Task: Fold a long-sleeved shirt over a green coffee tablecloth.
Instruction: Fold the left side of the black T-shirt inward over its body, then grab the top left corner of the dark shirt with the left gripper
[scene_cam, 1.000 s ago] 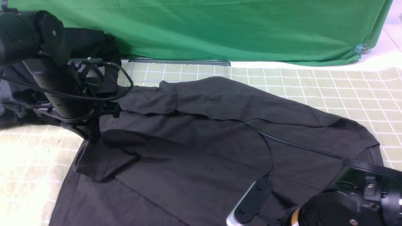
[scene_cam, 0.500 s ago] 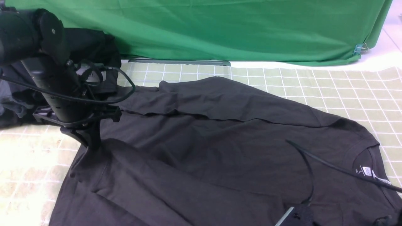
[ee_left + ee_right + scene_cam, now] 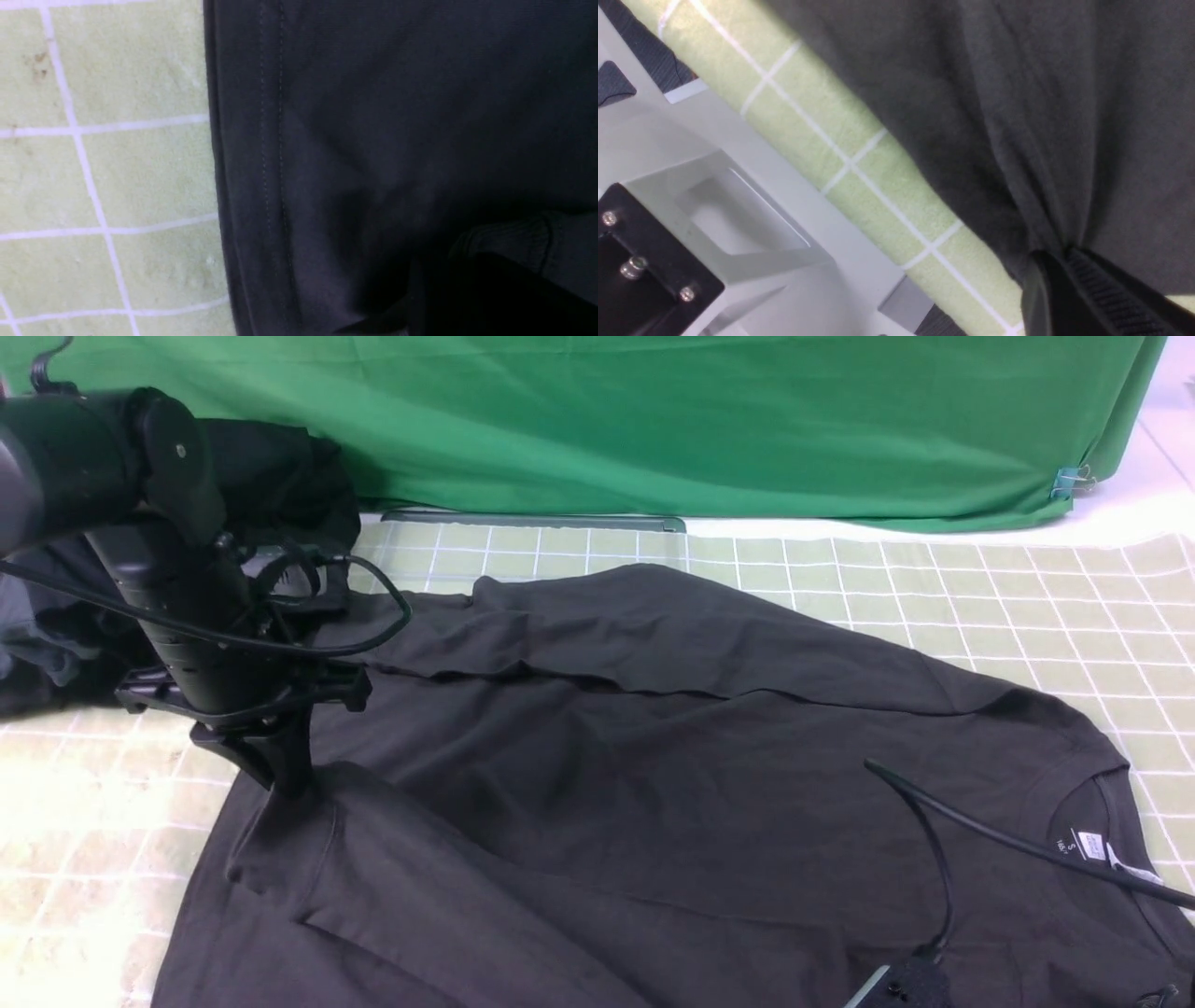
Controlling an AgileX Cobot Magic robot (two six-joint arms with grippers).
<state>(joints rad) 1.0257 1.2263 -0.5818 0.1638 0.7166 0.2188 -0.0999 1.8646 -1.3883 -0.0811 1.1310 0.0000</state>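
The long-sleeved shirt (image 3: 653, 756) is seen spread flat across the green coffee tablecloth (image 3: 980, 607), with its round neck and white neck label (image 3: 1088, 845) turned toward the robot's right and its hem toward the left. One sleeve is laid along the far side of the body, and the other is drawn slantwise over the near side. The left gripper (image 3: 289, 777) is pressed down on the end of that near sleeve, close to the hem; in the left wrist view a ribbed cuff (image 3: 514, 233) is seen just beside its dark tip, but whether the jaws are apart or together cannot be told. The right gripper (image 3: 1057, 261) is held low at the near edge of the shirt, beside the tablecloth's border. Its jaws are closed on a pinch of the dark fabric, which is gathered into creases running to the fingertips (image 3: 1092, 280). The right arm's black cable (image 3: 980, 826) passes above the shirt near the collar.
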